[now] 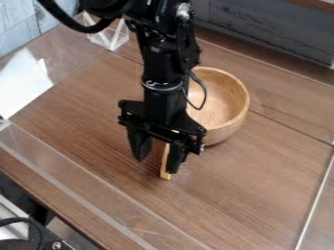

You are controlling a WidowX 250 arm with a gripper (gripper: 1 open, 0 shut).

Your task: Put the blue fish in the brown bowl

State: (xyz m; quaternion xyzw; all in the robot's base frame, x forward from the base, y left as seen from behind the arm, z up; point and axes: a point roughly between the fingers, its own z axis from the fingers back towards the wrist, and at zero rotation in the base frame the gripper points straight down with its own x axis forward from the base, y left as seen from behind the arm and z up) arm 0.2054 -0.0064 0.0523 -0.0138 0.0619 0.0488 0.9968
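camera | gripper (160, 159) stood released astride blue fish (167, 166) | clamp its middle squarely before lifting to brown bowl (229, 109), far right

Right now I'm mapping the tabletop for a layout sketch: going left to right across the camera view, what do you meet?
White paper at the left edge → the hand, pointing down over the blue fish → the brown bowl.
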